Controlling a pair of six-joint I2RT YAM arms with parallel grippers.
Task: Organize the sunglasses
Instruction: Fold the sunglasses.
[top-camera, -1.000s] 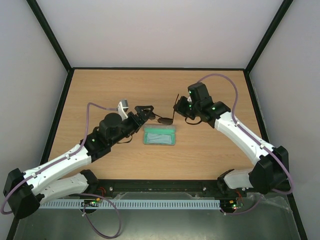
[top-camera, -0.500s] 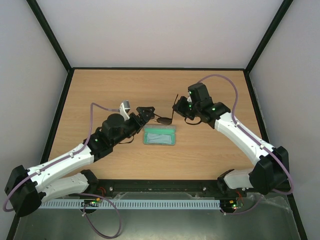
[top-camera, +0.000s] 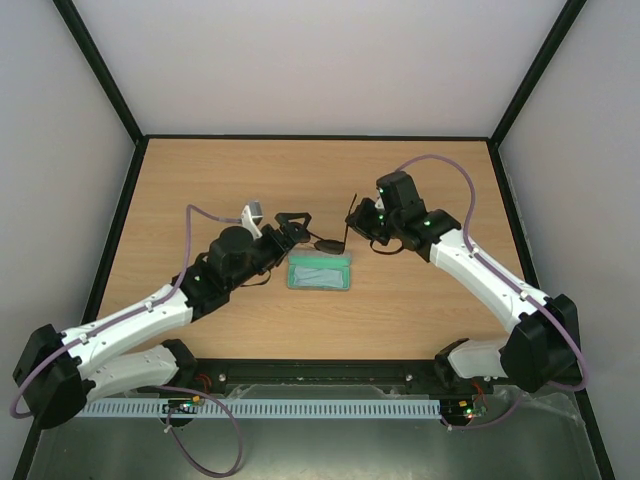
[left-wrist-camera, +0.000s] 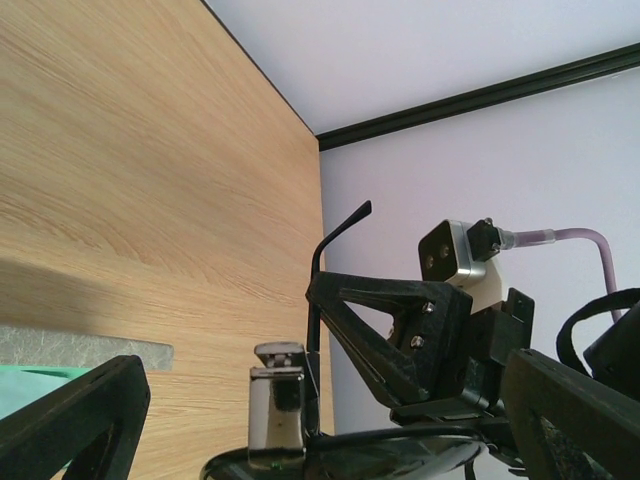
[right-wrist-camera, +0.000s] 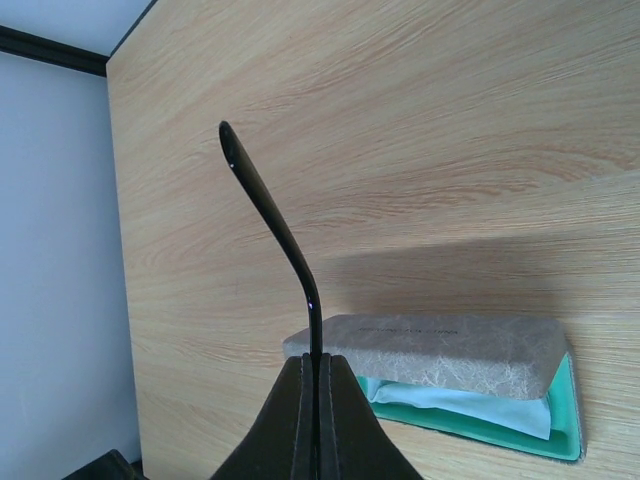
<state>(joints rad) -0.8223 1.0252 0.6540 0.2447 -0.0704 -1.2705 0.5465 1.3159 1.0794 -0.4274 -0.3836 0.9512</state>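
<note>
- sunglasses (top-camera: 328, 241): held off the counter (top-camera: 200, 180) near its centre, just on the far-edge side of the open case (top-camera: 320, 271); not in the case yet
- right fingers (right-wrist-camera: 295, 420): clenched on one temple arm (right-wrist-camera: 275, 225); the temple runs straight out past the tips, curved end free
- left fingers (left-wrist-camera: 75, 420): spread wide, one each side of the lens end; a dark lens sits low between them in the left wrist view; no contact visible, so I read them as released
- key relation: lens front runs roughly left-right between the two arms, about parallel to the case's long axis; the gripped temple stands across that line at the right-hand end
- case lies toward the near edge from the glasses; lid up, cloth (right-wrist-camera: 460, 405) on the teal lining
- judgement: right arm owns the only grip and sets the pose; left arm is nearer the lenses and better placed to fold or steady
- risk: thin wire frame on a single pinch could swing at the hinge
</note>
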